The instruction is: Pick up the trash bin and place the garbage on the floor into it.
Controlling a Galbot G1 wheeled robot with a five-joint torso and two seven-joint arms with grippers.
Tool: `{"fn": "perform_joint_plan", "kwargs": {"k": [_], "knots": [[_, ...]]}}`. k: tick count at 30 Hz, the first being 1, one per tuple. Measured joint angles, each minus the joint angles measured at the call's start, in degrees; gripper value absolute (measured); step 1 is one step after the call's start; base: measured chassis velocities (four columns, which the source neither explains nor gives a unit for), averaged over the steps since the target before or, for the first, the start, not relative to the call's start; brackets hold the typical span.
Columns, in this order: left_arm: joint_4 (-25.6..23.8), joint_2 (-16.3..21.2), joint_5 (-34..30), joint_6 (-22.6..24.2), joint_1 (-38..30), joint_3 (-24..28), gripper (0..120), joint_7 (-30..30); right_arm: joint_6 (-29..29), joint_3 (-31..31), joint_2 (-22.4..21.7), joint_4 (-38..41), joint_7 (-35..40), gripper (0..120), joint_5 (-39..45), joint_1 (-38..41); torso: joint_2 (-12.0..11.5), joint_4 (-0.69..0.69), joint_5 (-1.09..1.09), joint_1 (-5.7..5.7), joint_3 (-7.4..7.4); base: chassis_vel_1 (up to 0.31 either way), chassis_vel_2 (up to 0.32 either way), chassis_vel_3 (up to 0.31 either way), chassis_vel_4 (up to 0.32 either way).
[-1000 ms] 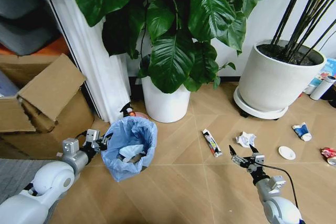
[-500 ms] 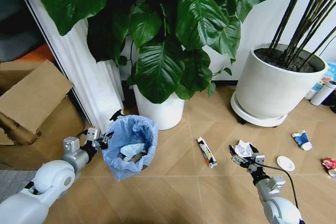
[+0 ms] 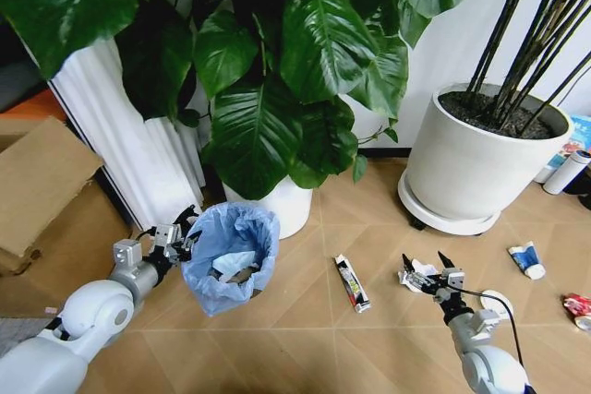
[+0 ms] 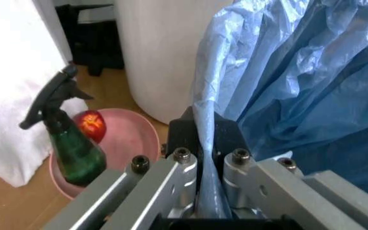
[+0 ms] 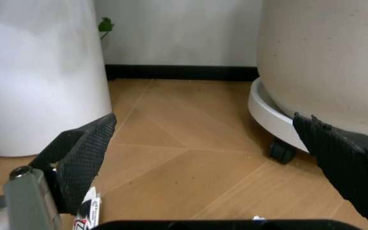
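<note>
Pinching bin liner (image 4: 204,143); spray bottle (image 4: 69,139) beside.

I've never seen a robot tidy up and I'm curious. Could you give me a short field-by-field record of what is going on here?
Left claw: shut on the light-blue plastic liner of the small round black trash bin, at its rim
Right claw: open, above a crumpled white paper wad
Bin contents: some pale litter inside
Litter on wood-look floor: dark printed wrapper, white disc, blue-white packet
Nearby: two large white plant pots
</note>
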Motion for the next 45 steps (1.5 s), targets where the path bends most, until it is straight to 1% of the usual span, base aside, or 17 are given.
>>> {"fn": "perform_joint_plan", "kwargs": {"k": [4, 7, 8, 10, 11, 12, 15, 22, 26, 27, 30, 35, 45], "knots": [[-0.21, 0.37, 0.01, 0.0, 0.09, 0.62, 0, -0.02, -0.46, -2.12, -0.15, -0.23, 1.27, 100, -0.82, 0.83, 0.0, 0.02, 0.01, -0.01, -0.01, 0.0, 0.0, 0.0, 0.0], [-0.5, 1.08, 0.01, 0.01, -0.24, 2.31, 0, -0.04, -2.89, -5.73, -1.21, -0.34, 1.98, 100, -1.82, 1.9, 0.0, 0.03, -0.02, -0.02, -0.01, 0.0, 0.0, 0.0, 0.0], [-0.5, 1.08, 0.01, 0.01, -0.24, 2.31, 0, -0.04, -2.89, -5.73, -1.21, -0.34, 1.98, 100, -1.82, 1.9, 0.0, 0.03, -0.02, -0.02, -0.01, 0.0, 0.0, 0.0, 0.0], [-0.56, 1.31, 0.01, 0.05, -0.94, 3.51, 0, -0.03, -4.47, -8.14, -1.39, -0.87, 2.98, 100, -2.26, 2.79, 0.0, 0.02, 0.01, -0.02, -0.01, 0.0, 0.0, 0.0, 0.0], [-0.57, 1.47, 0.02, 0.11, -1.68, 4.7, 0, -0.02, -5.77, -10.4, -1.27, -1.83, 4.01, 100, -2.73, 3.97, 0.0, 0.01, 0.02, -0.01, -0.01, 0.0, 0.0, 0.0, 0.0], [-0.57, 1.47, 0.02, 0.11, -1.68, 4.7, 0, -0.02, -5.77, -10.4, -1.27, -1.83, 4.01, 100, -2.73, 3.97, 0.0, 0.01, 0.02, -0.01, -0.01, 0.0, 0.0, 0.0, 0.0], [-0.38, 1.82, 0.0, 0.27, -3.29, 6.91, 0, 0.14, -7.93, -15.0, -0.02, -5.1, 5.65, 100, -3.74, 7.49, 0.0, 0.0, 0.02, -0.01, 0.0, 0.0, 0.0, 0.0, 0.0], [-0.33, 3.08, -0.87, 0.34, -5.03, 8.36, 0, 0.62, -10.16, -19.49, 0.89, -9.55, 6.89, 100, -3.58, 13.01, 0.0, 0.02, 0.0, -0.01, 0.0, 0.0, 0.0, 0.0, 0.0], [0.16, 3.75, -1.23, 0.34, -7.5, 11.05, 0, 1.13, -12.57, -23.03, 0.83, -12.8, 8.8, 100, -2.5, 16.51, 0.0, 0.02, 0.0, -0.01, 0.0, 0.0, 0.0, 0.0, 0.0], [0.16, 3.75, -1.23, 0.34, -7.5, 11.05, 0, 1.13, -12.57, -23.03, 0.83, -12.8, 8.8, 100, -2.5, 16.51, 0.0, 0.02, 0.0, -0.01, 0.0, 0.0, 0.0, 0.0, 0.0], [0.66, 3.78, -1.6, 0.35, -10.05, 13.53, 0, 1.15, -14.42, -25.3, 1.26, -15.15, 10.39, 100, -1.57, 18.54, 0.0, 0.01, 0.01, -0.01, 0.0, 0.0, 0.0, 0.0, 0.0], [0.74, 4.02, -2.0, 0.39, -11.56, 15.08, 0, 1.12, -16.09, -27.32, 1.83, -17.23, 11.55, 100, -0.58, 19.91, 0.0, 0.01, 0.01, 0.0, 0.0, 0.0, 0.0, 0.0, 0.0], [0.51, 4.4, -2.04, 0.42, -12.16, 15.88, 0, 1.11, -18.88, -30.69, 1.84, -20.68, 13.48, 100, 1.87, 21.87, 0.0, 0.01, 0.01, 0.0, 0.0, 0.0, 0.0, 0.0, 0.0]]}}
